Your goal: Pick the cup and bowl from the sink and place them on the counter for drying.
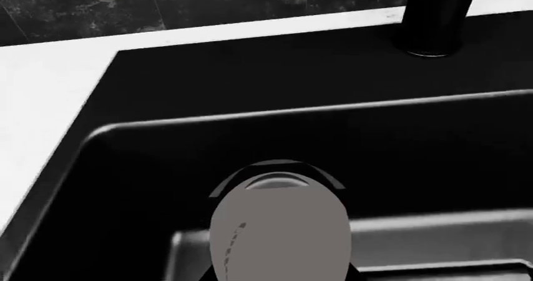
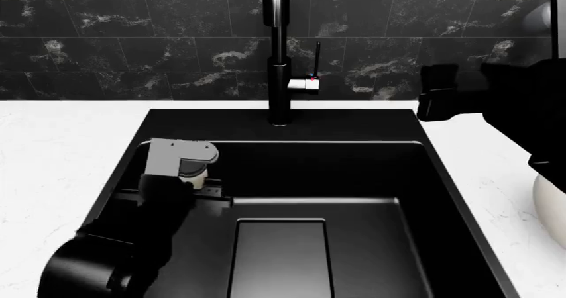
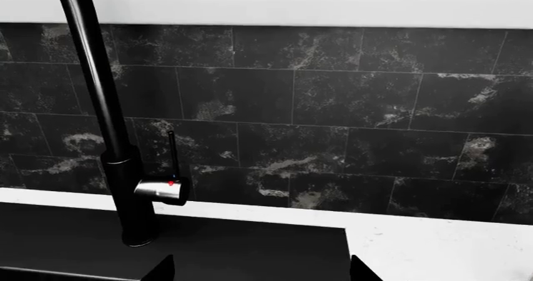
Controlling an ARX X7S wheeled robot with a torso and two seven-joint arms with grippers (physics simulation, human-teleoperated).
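Observation:
The cup (image 2: 193, 176), cream with a dark rim, is at the left rear of the black sink (image 2: 354, 172). My left gripper (image 2: 187, 165) reaches down into the basin and is shut on it. In the left wrist view the cup (image 1: 279, 228) fills the space between the jaws of the left gripper (image 1: 281, 276). The white bowl (image 2: 550, 208) sits on the counter (image 2: 53, 152) at the far right, partly hidden by my right arm. My right gripper (image 2: 431, 98) is open and empty, raised above the sink's right rear corner; its fingertips (image 3: 162, 270) stand wide apart.
The tall black and chrome faucet (image 2: 280, 59) stands behind the sink's middle, with its lever (image 3: 162, 189) to the right. The recessed drain panel (image 2: 278, 258) lies in the basin floor. Black marble wall tiles (image 2: 106, 40) back the counter.

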